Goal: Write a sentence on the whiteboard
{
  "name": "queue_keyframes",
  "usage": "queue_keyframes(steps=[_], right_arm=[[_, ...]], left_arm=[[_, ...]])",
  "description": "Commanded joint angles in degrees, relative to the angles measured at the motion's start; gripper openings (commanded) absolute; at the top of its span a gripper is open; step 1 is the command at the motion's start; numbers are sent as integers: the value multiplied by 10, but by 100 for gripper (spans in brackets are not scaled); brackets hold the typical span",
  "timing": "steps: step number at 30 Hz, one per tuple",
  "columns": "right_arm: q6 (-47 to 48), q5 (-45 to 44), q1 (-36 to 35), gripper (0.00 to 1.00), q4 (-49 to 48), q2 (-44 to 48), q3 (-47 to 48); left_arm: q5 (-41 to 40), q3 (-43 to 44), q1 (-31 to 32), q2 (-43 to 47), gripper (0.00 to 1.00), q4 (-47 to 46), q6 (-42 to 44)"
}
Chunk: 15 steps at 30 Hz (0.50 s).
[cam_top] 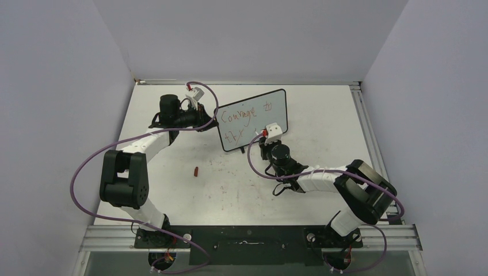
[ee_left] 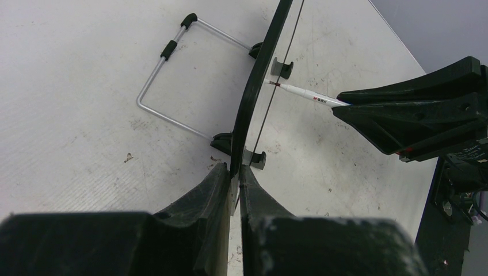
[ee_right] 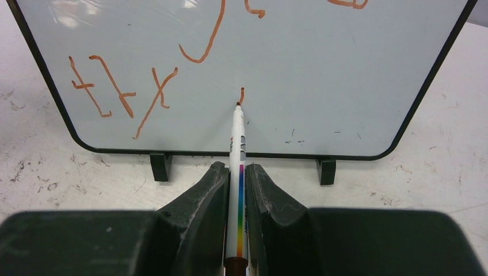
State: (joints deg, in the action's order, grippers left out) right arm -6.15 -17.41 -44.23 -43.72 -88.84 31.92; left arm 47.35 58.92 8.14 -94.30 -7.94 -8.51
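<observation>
The whiteboard (cam_top: 260, 122) stands tilted at mid-table on two black feet (ee_right: 160, 167). Its sentence (cam_top: 244, 114) is in red: "Courage to" above, "try" (ee_right: 118, 92) below, and a short fresh stroke (ee_right: 242, 95) after it. My left gripper (ee_left: 236, 170) is shut on the whiteboard's edge (ee_left: 253, 98), seen edge-on in the left wrist view. My right gripper (ee_right: 235, 170) is shut on a white marker (ee_right: 237, 144) with a rainbow stripe. The marker's tip touches the whiteboard (ee_right: 345, 75) just under that stroke. From the left wrist, the marker (ee_left: 305, 95) and right gripper (ee_left: 340, 105) show to the right of the whiteboard.
A small red marker cap (cam_top: 196, 171) lies on the table in front of the left arm. A wire stand (ee_left: 172, 80) props the whiteboard from behind. Aluminium rails run along the table's right side (cam_top: 368, 132) and near edge.
</observation>
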Motion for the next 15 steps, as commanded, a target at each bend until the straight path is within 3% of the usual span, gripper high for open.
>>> queue_keyframes(steps=[1, 15], right_arm=[[4, 17, 1, 5, -42, 1, 15], [-1, -13, 1, 5, -60, 15, 17]], left_arm=[[16, 24, -1, 18, 0, 3, 1], [17, 23, -1, 19, 0, 3, 0]])
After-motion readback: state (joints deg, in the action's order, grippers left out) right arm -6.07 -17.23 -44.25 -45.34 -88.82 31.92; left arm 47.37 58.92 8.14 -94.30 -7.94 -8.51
